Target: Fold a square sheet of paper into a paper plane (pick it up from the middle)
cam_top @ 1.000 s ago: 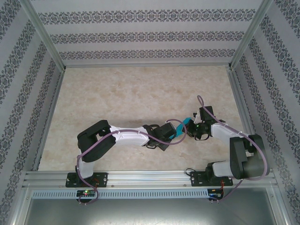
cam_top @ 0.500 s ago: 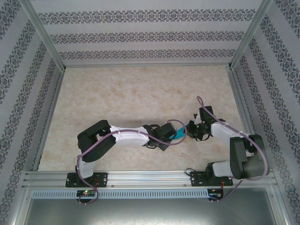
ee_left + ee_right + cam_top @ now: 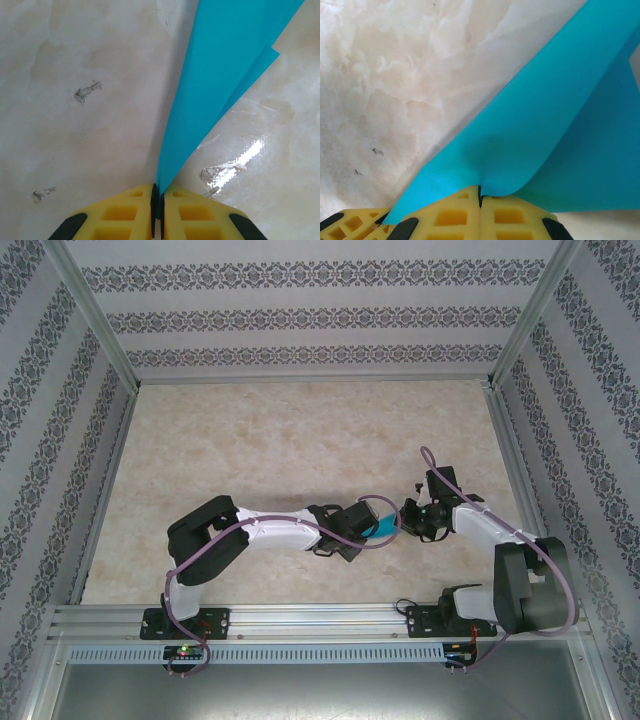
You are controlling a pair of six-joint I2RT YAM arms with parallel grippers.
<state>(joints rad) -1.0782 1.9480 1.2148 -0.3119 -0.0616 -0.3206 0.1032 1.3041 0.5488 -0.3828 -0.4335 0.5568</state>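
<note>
Your left claw (image 3: 157, 192) is clenched on the turquoise paper (image 3: 220, 75) — yellow fingers (image 3: 125, 212) pressed together, with the paper's narrow end pinched in the seam. From there the paper fans out wider, folded, with a second layer's corner poking out along its right edge. Your right claw (image 3: 480, 192) is clamped on the same paper, pads closed on an edge, and the sheet curves up and away from it in a soft bend. In the top view the two claws face each other nose to nose, the paper a small blue patch between them, over the surface (image 3: 300, 440) right of centre and closer to the near edge than the far one. Scuff marks (image 3: 86, 91) dot the pale marbled surface under the left claw — can't tell whether the paper touches it.
</note>
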